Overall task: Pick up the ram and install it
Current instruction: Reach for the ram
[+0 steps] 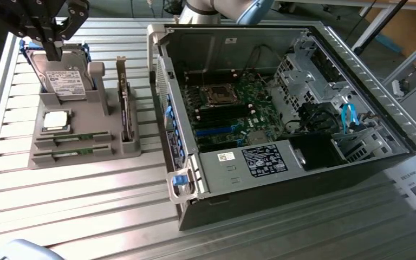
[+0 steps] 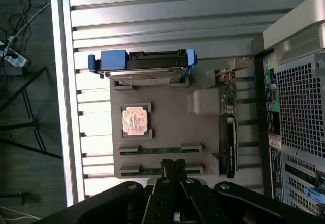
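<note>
The jaws of the gripper (image 1: 52, 51) are closed together and hold nothing; it hangs above the gray holder (image 1: 92, 127), apart from it. Two ram sticks (image 1: 74, 140) stand on edge in the holder's slots, at the end away from the upright hard drive (image 1: 67, 81), with the processor (image 1: 54, 120) between. The open computer case (image 1: 352, 59) stands just beside the holder, on the exterior view's right.
</note>
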Controlling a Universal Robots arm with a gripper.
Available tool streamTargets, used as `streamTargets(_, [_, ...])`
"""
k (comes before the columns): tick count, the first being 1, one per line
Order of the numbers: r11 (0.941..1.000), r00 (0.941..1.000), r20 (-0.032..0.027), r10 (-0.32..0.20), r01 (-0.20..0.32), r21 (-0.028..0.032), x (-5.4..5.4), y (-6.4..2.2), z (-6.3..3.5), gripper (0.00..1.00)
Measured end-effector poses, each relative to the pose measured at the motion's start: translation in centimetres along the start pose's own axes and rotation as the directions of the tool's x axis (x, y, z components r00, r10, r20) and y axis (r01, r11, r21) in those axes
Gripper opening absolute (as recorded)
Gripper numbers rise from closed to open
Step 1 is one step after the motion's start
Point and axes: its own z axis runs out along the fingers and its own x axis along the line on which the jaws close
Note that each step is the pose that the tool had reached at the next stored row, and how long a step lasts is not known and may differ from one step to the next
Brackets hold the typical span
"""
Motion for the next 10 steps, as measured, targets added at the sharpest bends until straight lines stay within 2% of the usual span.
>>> streamTargets(10, [1.0000,1.0000,0.0000,0.000,0.000,0.0000,0.01,0.00,0.00,0.10])
